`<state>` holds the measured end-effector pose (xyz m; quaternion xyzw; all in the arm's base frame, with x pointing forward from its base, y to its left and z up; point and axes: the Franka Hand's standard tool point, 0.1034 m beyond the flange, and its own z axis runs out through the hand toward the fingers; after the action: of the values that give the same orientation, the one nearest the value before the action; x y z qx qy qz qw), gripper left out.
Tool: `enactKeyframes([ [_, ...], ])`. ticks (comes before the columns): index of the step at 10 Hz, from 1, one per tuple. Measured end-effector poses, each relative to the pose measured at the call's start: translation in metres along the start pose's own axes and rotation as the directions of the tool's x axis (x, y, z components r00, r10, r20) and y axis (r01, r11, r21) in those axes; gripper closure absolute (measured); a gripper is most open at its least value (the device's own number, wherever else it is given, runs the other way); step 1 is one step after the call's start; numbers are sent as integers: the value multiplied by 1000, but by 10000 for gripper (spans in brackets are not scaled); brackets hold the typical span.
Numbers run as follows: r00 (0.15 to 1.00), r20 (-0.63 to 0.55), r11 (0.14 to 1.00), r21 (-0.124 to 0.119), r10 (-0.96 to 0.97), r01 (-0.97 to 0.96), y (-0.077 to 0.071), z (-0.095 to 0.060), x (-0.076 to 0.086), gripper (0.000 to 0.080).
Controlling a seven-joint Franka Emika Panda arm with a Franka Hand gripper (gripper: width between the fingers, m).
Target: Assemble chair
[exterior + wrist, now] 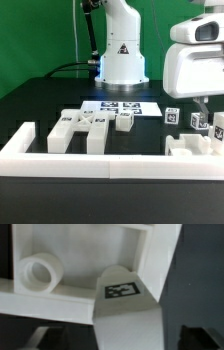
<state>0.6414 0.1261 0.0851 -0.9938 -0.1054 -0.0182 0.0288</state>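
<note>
Black table (30, 102) bears white chair parts (85, 128); green backdrop (38, 30) behind.

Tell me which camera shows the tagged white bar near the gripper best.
The wrist view: the bar and its tag sit large and central. The exterior view shows small tagged parts and a larger white part below the gripper.

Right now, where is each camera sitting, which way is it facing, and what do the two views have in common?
Exterior view: off the arm, across the border wall from the robot base, facing the table; shows that base and the gripper.
Wrist view: on the wrist, looking close down at a tagged chair part; blurred fingertips show.
Shared: the gripper's fingers and, seemingly, that chair part.
</note>
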Motion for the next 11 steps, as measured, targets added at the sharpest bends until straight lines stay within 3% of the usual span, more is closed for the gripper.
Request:
enactKeyframes([
  [1, 1000, 0, 1000, 0, 0, 0, 0, 0, 0, 402],
  [2, 1000, 0, 1000, 0, 4, -4, 0, 0, 0, 402],
  [3, 1000, 0, 1000, 1, 28, -28, 0, 0, 0, 512],
  [5, 997, 0, 997, 2, 81, -81, 0, 0, 0, 512],
  [8, 930, 0, 930, -2, 367, -367, 1, 1, -1, 512],
  [11, 786, -1, 786, 8, 618, -618, 3, 1, -1, 511],
])
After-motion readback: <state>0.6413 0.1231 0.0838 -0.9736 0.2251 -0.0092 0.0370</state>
